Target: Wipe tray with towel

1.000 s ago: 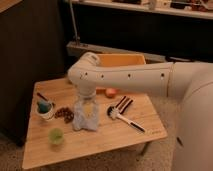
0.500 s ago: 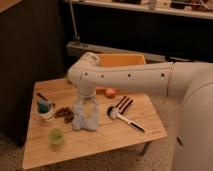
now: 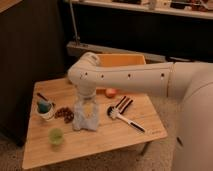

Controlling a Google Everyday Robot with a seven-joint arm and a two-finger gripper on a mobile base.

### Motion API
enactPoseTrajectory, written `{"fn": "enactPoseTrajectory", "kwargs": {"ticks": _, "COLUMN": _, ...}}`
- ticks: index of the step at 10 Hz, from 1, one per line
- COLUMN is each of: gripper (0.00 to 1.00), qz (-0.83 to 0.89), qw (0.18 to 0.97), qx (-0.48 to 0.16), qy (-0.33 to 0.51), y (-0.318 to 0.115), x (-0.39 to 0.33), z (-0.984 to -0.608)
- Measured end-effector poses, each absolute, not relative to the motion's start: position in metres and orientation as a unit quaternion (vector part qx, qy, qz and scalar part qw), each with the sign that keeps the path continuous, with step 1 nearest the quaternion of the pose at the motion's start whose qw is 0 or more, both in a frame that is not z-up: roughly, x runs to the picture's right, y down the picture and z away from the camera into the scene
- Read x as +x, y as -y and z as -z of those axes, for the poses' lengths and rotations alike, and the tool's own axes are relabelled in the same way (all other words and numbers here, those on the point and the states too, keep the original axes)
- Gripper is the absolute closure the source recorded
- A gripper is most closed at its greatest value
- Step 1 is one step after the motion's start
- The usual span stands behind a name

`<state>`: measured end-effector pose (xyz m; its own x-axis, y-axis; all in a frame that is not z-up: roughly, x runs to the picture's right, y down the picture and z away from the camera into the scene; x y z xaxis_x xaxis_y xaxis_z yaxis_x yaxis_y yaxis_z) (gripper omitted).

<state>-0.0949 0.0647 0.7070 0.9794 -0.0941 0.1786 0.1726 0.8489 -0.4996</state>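
Gripper [image 3: 85,103] down at centre frame, closed on the top of the towel [image 3: 85,120]!

The pale blue towel hangs bunched from the gripper, its lower end resting on the wooden table [image 3: 100,142], and the white arm [image 3: 130,80] sweeps in from the right. The orange tray [image 3: 123,60] sits behind the arm at the table's far edge, well apart from the towel. Left of the towel there's a dark snack pile [image 3: 65,114], a white cup [image 3: 45,110] and a green cup [image 3: 56,136]; to the right, a utensil [image 3: 125,119].
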Motion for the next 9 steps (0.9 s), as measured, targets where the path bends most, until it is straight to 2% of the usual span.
{"fn": "enactPoseTrajectory", "kwargs": {"ticks": 5, "gripper": 0.20, "qz": 0.065, "qw": 0.958, "qx": -0.269, "qy": 0.073, "y": -0.060, "x": -0.096, "z": -0.716}}
{"fn": "enactPoseTrajectory", "kwargs": {"ticks": 7, "gripper": 0.20, "qz": 0.061, "qw": 0.954, "qx": -0.280, "qy": 0.088, "y": -0.062, "x": -0.104, "z": -0.744}}
{"fn": "enactPoseTrajectory", "kwargs": {"ticks": 9, "gripper": 0.20, "qz": 0.047, "qw": 0.945, "qx": -0.303, "qy": 0.115, "y": -0.084, "x": -0.107, "z": -0.783}}
